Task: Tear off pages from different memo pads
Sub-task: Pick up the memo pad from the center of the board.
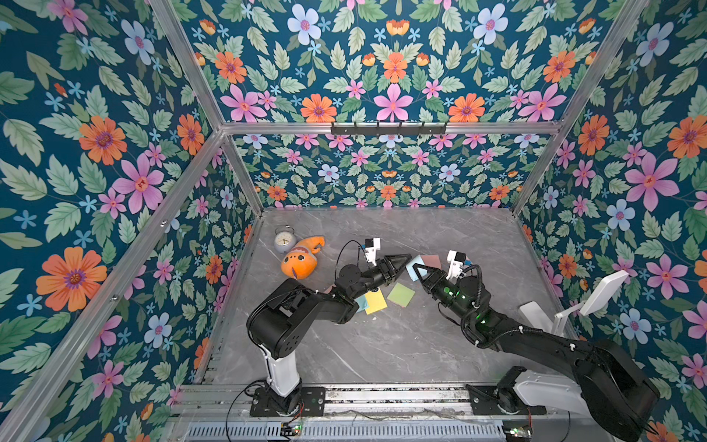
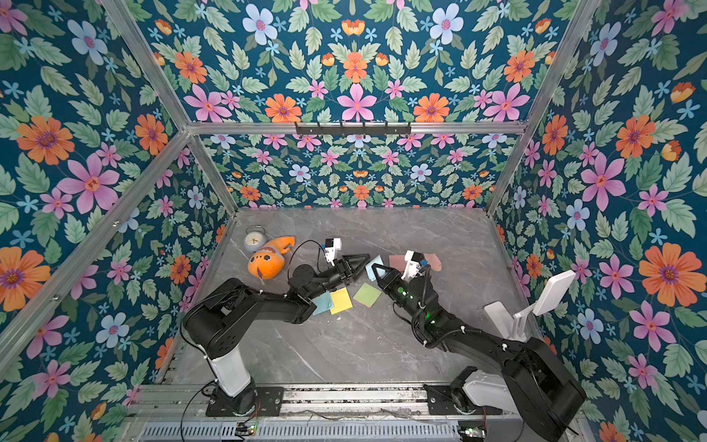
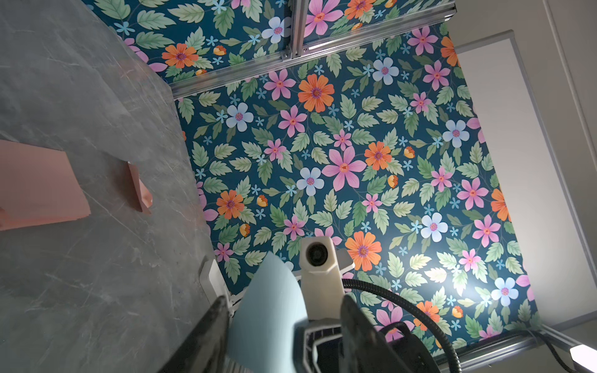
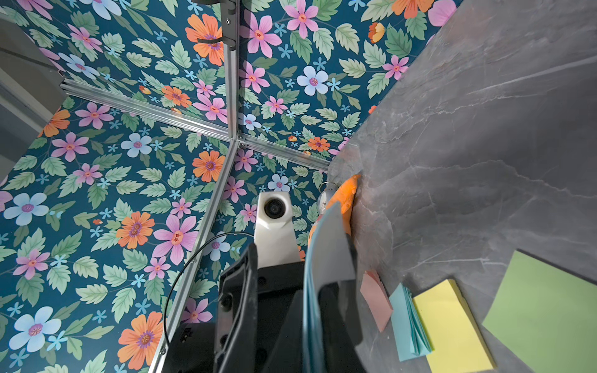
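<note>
My right fingers [image 4: 337, 306] are clamped on the light blue pad [image 1: 410, 269], held mid-desk. My left fingers [image 3: 210, 329] stand apart, with a curled blue page [image 3: 268, 306] between them. I count two blue stacks, this one and a fanned one [image 4: 408, 323] nearer me. There is also one yellow pad [image 4: 452, 326], one green square [image 1: 401, 294] and three pink-salmon pieces: a pad [image 3: 38, 187] just beyond, a curled page [image 3: 140, 190] and a flat page [image 4: 376, 300]. My left arm [image 1: 306, 306] covers part of the fanned and yellow ones. Far left on the desk [image 1: 382, 352] lie a clock [image 1: 285, 240] and an orange plush [image 1: 300, 262].
</note>
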`<state>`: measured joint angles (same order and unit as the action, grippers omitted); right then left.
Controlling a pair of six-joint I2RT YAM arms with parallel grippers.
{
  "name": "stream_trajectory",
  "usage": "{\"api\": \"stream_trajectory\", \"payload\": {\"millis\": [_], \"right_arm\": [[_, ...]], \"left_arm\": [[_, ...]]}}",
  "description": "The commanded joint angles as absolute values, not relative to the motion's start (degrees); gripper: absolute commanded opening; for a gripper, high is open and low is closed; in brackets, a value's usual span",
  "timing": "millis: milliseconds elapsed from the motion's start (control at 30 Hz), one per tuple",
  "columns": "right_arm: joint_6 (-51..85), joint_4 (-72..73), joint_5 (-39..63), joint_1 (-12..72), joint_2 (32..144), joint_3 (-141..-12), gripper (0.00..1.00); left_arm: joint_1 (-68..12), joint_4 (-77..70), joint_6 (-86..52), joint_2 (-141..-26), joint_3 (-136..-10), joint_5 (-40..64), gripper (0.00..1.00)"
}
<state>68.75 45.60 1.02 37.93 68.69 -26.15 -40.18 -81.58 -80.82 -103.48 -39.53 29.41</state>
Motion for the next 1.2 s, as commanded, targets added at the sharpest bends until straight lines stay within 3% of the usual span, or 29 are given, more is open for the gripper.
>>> {"api": "stream_trajectory", "payload": {"millis": [0, 200, 467, 900, 1033, 1167], "right_arm": [[68.69, 47.77, 1.12, 37.97, 67.83, -27.13, 0.12], [68.75, 50.09, 3.08, 37.97, 69.86, -26.85, 0.13], [70.68, 50.56, 3.15, 37.97, 69.71, -25.1, 0.13], [71.32, 49.31, 4.92, 37.97, 69.91, -25.66, 0.16], [71.35, 49.4, 5.21, 37.97, 70.09, -25.73, 0.21], [70.82, 48.61, 5.3, 37.97, 69.41, -25.49, 0.35]], "left_arm": [[-40.17, -85.08, -81.16, -103.45, -39.44, 29.82, 0.65], [-40.34, -86.18, -81.95, -103.86, -40.13, 30.76, 0.62], [-38.07, -87.81, -82.73, -103.27, -40.3, 31.59, 0.29], [-37.75, -87.02, -83.08, -104.41, -41.93, 34.28, 0.11], [-37.62, -86.21, -83.06, -104.41, -42.24, 34.9, 0.0], [-36.77, -81.02, -81.83, -103.56, -42.82, 36.27, 0.0]]}}
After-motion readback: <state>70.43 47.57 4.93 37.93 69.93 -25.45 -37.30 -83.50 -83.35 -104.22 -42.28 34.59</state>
